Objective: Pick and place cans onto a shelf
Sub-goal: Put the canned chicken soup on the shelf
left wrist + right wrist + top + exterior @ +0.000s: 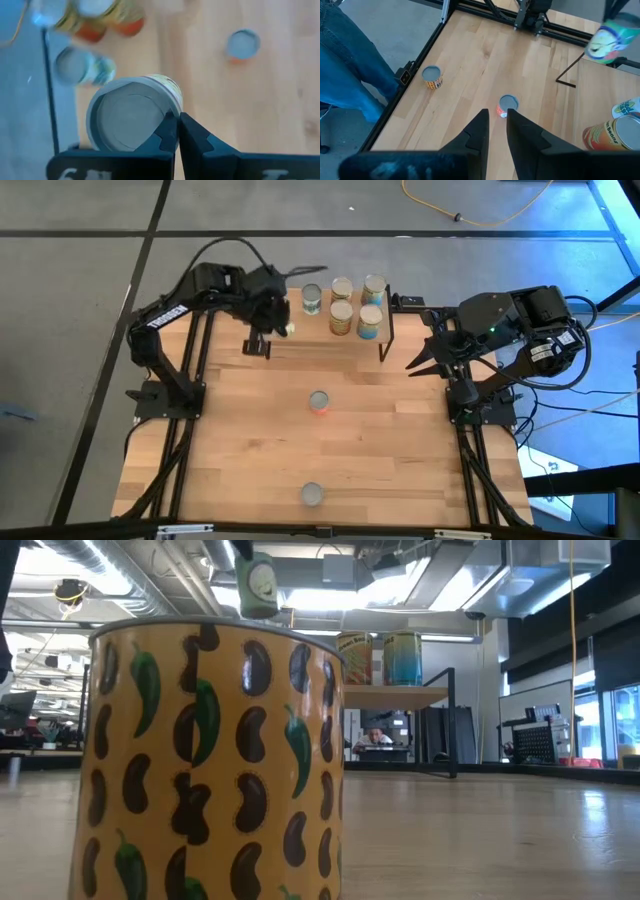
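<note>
Wooden tabletop (400,460) carries two loose cans; five stand on the shelf (385,315). Left gripper (283,326), fingers closed on a green-labelled can (131,112), hangs beside the shelf; right gripper (418,361) waits slightly parted.

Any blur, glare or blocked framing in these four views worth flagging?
Low view: the yellow bean-print can fills the left half, hiding much of the table; bright ceiling lights glare behind it. Left wrist view: the cans on the shelf are smeared. Right wrist view: the green-labelled can is blurred. High view: a blue cast falls on the floor at right.
</note>
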